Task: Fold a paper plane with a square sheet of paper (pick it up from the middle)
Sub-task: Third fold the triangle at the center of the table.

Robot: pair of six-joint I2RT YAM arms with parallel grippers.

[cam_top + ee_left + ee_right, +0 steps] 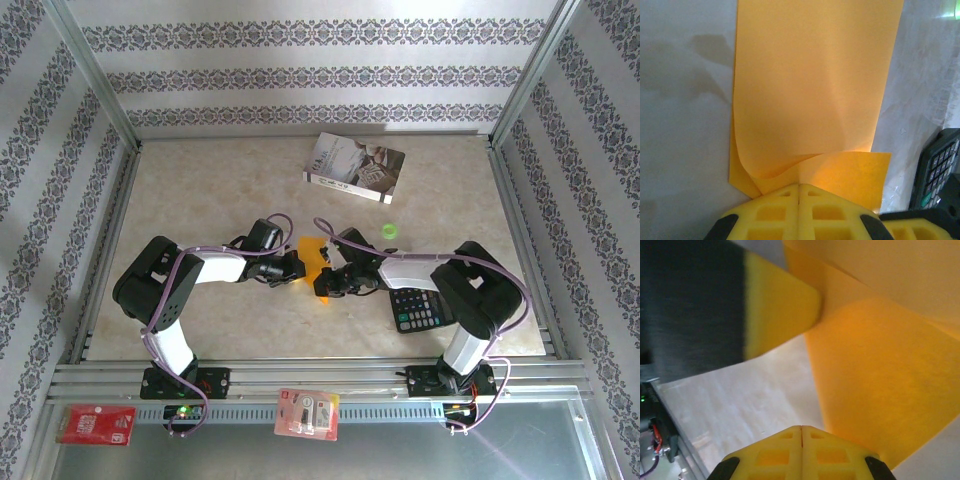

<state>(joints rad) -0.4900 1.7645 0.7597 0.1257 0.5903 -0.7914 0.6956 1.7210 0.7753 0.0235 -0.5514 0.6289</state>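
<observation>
Left tool (799,189): your wrist view has both yellow fingers pressed flat together, clenched on the near edge of the square sheet of paper (810,85). The sheet runs away from the tips, and a second layer curls out beside them. Its far end is cut off at the top of the frame. Whether it hangs free or rests on the surface (685,100) cannot be judged there.

Right tool (801,430): the fingers are closed seam to seam. The orange sheet passes just right of the tips, and you cannot tell whether any of it is caught between them. A blurred black and yellow finger of the other tool crosses the upper left of that view and touches the sheet's edge.

From above, the two tools sit nose to nose at mid-surface. The sheet lies between them and is mostly hidden, so its shape is unreadable.

The overhead view adds:
- a grey-white book (355,167) farther back
- a small green object (389,231) near the right arm
- a black calculator (420,308) partly under that arm
- two red packets (95,424) on the near rail

The left wrist view catches the calculator's corner, cut off at the right edge.
</observation>
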